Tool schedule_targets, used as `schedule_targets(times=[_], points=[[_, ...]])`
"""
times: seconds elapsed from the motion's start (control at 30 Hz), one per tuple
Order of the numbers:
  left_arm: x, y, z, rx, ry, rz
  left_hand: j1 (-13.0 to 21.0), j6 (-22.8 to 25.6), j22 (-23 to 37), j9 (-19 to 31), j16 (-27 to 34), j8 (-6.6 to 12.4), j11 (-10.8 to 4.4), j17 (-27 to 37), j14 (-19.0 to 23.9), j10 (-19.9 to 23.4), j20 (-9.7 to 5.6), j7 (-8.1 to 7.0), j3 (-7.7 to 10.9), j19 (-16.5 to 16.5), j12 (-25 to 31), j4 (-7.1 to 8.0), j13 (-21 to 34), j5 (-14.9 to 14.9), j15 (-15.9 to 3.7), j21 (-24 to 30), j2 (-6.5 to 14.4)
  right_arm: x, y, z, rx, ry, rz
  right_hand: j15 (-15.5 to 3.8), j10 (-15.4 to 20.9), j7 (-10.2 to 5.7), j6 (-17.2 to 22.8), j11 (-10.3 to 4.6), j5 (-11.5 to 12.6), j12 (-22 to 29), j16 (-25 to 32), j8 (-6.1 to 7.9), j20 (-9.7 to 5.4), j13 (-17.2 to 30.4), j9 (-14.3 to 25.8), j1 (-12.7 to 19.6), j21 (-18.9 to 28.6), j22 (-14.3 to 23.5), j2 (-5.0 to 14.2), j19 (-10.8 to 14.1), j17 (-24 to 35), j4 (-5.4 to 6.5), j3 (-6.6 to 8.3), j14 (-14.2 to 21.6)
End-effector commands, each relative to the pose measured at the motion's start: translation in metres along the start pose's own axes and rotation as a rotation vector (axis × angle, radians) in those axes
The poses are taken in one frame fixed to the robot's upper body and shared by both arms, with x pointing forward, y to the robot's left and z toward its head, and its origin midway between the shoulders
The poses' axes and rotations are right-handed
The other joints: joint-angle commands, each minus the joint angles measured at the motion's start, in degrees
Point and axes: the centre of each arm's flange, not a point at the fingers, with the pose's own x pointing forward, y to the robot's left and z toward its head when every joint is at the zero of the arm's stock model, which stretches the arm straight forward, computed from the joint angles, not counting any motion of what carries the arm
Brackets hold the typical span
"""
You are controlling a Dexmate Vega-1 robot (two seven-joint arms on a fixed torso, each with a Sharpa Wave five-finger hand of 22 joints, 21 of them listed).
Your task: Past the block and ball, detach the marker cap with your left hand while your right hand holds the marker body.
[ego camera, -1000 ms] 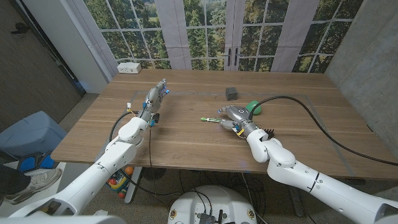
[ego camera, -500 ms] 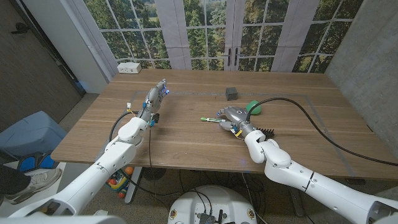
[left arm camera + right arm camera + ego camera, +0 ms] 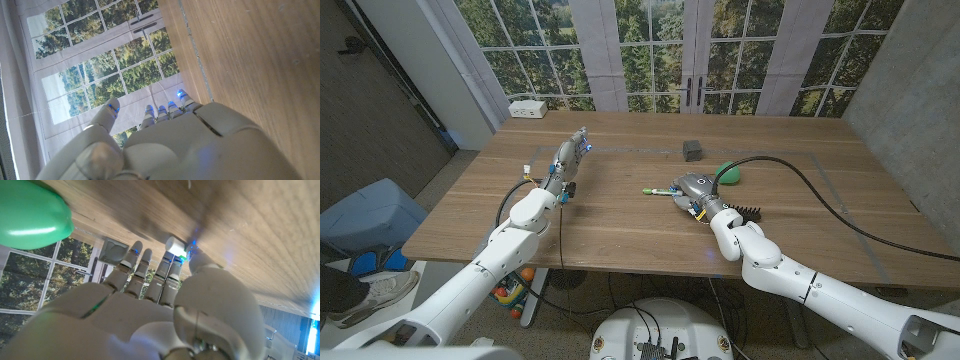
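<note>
A green and white marker (image 3: pixel 653 190) lies on the wooden table (image 3: pixel 620 225) near the middle, its green end pointing to the robot's left. My right hand (image 3: pixel 689 187) is over its other end; in the right wrist view the thumb and fingers (image 3: pixel 167 262) are closing on the marker (image 3: pixel 175 246). Just beyond the right hand sit the green ball (image 3: pixel 728 173) (image 3: pixel 30 210) and, farther back, the dark block (image 3: pixel 692 149). My left hand (image 3: pixel 570 155) (image 3: pixel 165 145) stands at the table's left, fingers straight and apart from the thumb, holding nothing, well apart from the marker.
A thick black cable (image 3: pixel 810 180) runs from my right wrist across the table's right half. A white power box (image 3: pixel 528 108) sits at the far left corner. A blue seat (image 3: pixel 370 215) stands beside the table on the left. Windows line the back wall.
My right hand has come down to the marker and partly closed. The marker and my left hand have stayed put.
</note>
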Motion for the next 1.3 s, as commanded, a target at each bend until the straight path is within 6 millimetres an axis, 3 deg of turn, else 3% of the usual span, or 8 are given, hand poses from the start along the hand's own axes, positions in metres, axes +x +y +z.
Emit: schedule_targets(times=[0.03,0.13,0.3,0.53,0.77,0.93,1.13,1.3], points=[[0.002,0.001,0.001,0.002,0.000,0.001,-0.59,0.17,0.34,0.30,0.22,0.22,-0.08,0.19,0.07,-0.12,-0.12,-0.30,0.16,0.25,-0.04,-0.41,0.27,-0.16,-0.59,-0.18,1.61,0.009,0.009,-0.002,-0.054,0.016,0.040,-10.40,4.44,-0.10,3.68,-0.32,0.52,2.32,2.48,1.39,-0.38,2.15,0.20,2.36,0.52,0.30,0.65,0.67,1.67,-0.33,-1.02,2.79],[0.002,0.001,0.000,0.000,0.002,0.001,-0.61,0.17,0.34,0.30,0.21,0.22,-0.10,0.19,0.07,-0.15,-0.12,-0.34,0.18,0.25,-0.05,-0.44,0.27,-0.16,-0.59,-0.25,1.61,0.010,0.010,-0.003,-0.066,0.022,0.037,-10.79,9.47,-0.59,6.87,-0.79,1.04,5.90,4.76,2.28,-0.91,5.50,0.42,6.44,0.79,0.28,1.54,0.86,3.63,-0.77,-1.61,5.78],[0.003,0.002,0.000,-0.001,0.004,0.002,-0.64,0.21,0.34,0.30,0.19,0.24,-0.12,0.18,0.04,-0.15,-0.11,-0.28,0.23,0.34,-0.05,-0.48,0.27,-0.15,-0.57,-0.38,1.64,0.013,0.013,-0.005,-0.084,0.025,0.050,-11.09,11.43,-1.63,9.74,-0.89,1.51,9.35,6.64,2.96,-1.69,9.62,0.65,11.18,0.93,0.25,2.46,0.57,5.76,-0.75,-2.13,9.45],[0.004,0.003,0.000,0.001,0.006,0.002,-0.66,0.19,0.35,0.30,0.20,0.23,-0.06,0.17,0.07,-0.12,-0.08,-0.26,0.28,0.41,-0.04,-0.56,0.27,-0.15,-0.52,-0.53,1.66,0.017,0.014,-0.009,-0.093,0.026,0.054,-11.11,14.48,-0.69,15.16,-0.85,0.07,12.53,8.81,4.89,-1.61,13.05,0.88,11.65,1.27,0.31,2.17,0.46,8.53,0.14,-4.55,13.27],[0.005,0.004,-0.001,0.002,0.010,0.000,-0.62,0.18,0.35,0.30,0.18,0.23,-0.10,0.13,0.08,-0.13,-0.03,-0.27,0.33,0.46,-0.05,-0.67,0.27,-0.15,-0.53,-0.65,1.67,0.018,0.012,-0.013,-0.069,0.037,0.016,-11.27,16.88,-0.32,18.50,-0.49,-1.01,13.64,9.98,6.30,-2.47,14.42,0.86,12.67,1.80,0.30,2.59,1.19,10.25,0.06,-4.81,16.86],[0.006,0.004,-0.001,0.007,0.011,-0.002,-0.52,0.16,0.35,0.30,0.17,0.23,-0.15,0.08,0.13,-0.10,-0.02,-0.29,0.34,0.55,-0.04,-0.87,0.27,-0.16,-0.56,-0.76,1.64,0.016,0.006,-0.019,-0.033,0.043,-0.046,-11.28,17.22,0.07,19.21,-0.35,-0.80,13.85,10.33,6.76,-3.27,15.13,0.94,13.18,2.04,0.31,2.44,1.48,11.06,0.13,-5.10,18.26],[0.008,0.002,0.000,0.027,0.021,-0.012,-0.19,0.14,0.31,0.30,0.25,0.23,-0.27,-0.02,0.51,0.14,-0.07,-0.39,0.34,1.01,0.05,-1.51,0.26,-0.28,-0.73,-0.93,1.40,0.008,-0.006,-0.025,0.027,0.048,-0.172,-11.28,17.39,-1.51,17.94,-0.23,-0.14,13.99,10.49,7.03,-4.77,16.10,1.86,13.54,2.29,0.43,2.11,1.51,12.11,0.43,-5.77,19.42],[0.009,0.001,0.002,0.062,0.028,-0.021,1.55,0.68,0.17,0.31,0.39,0.60,-0.48,-0.08,1.45,1.13,-0.01,-0.40,0.97,1.73,0.32,-4.03,0.28,-0.70,-0.87,-1.65,0.82,0.002,-0.013,-0.027,0.054,0.053,-0.254,-11.27,16.83,-2.34,16.44,-0.17,0.43,13.93,10.27,7.50,-5.29,17.16,3.25,13.69,2.55,0.62,2.48,1.38,12.96,0.89,-6.22,19.71]])
